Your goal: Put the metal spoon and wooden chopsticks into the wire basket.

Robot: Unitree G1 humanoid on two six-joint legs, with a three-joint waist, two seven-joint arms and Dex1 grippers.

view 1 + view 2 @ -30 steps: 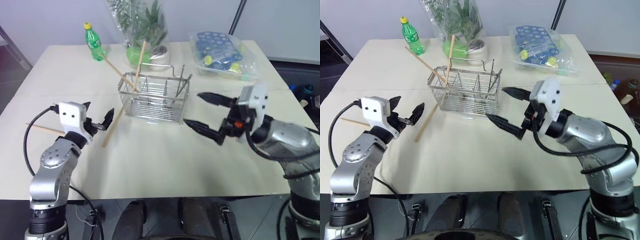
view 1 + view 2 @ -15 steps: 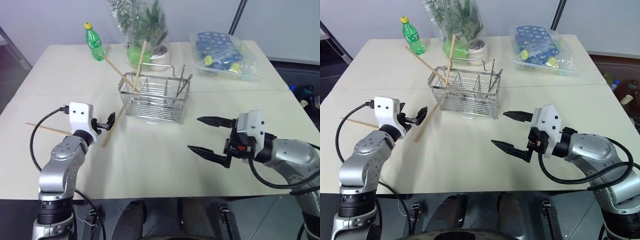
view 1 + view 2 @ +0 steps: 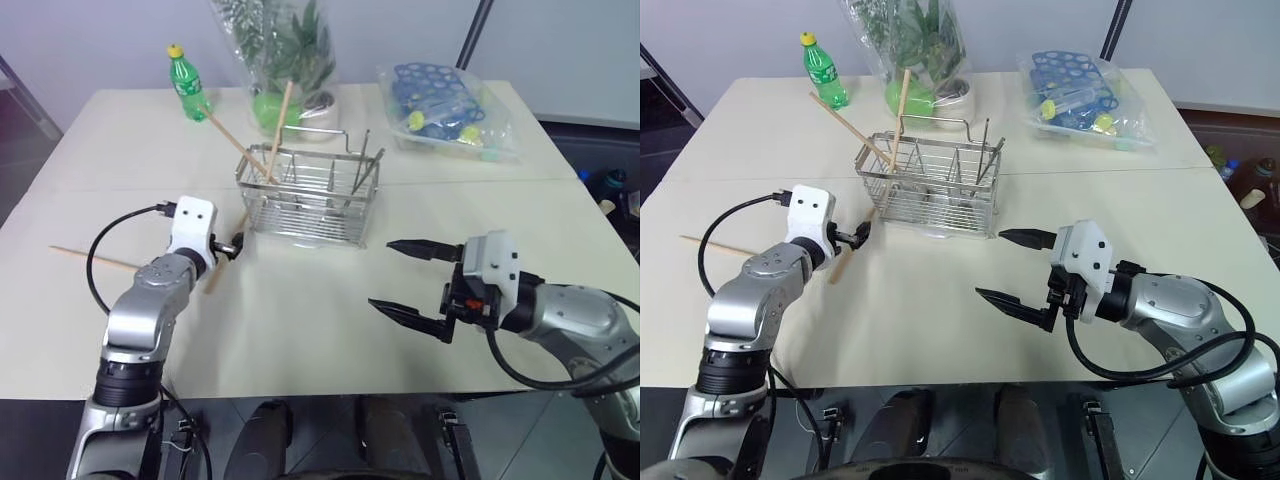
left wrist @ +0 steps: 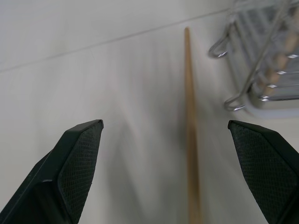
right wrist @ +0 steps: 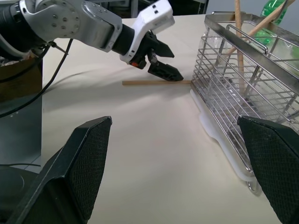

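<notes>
– Where are your grippers?

– My left gripper [image 3: 854, 236] hangs spread wide over a wooden chopstick [image 4: 190, 135] lying on the table [image 3: 300, 320] beside the wire basket [image 3: 310, 196]. My right gripper [image 3: 408, 279] is open, empty.

– The other chopsticks?

– Two lean in the basket; one [image 3: 95, 259] lies apart.

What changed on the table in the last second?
The left tool reached forward and down over the loose chopstick, open. The right tool drew back and sank, open and empty. The basket and its chopsticks stayed put.
</notes>
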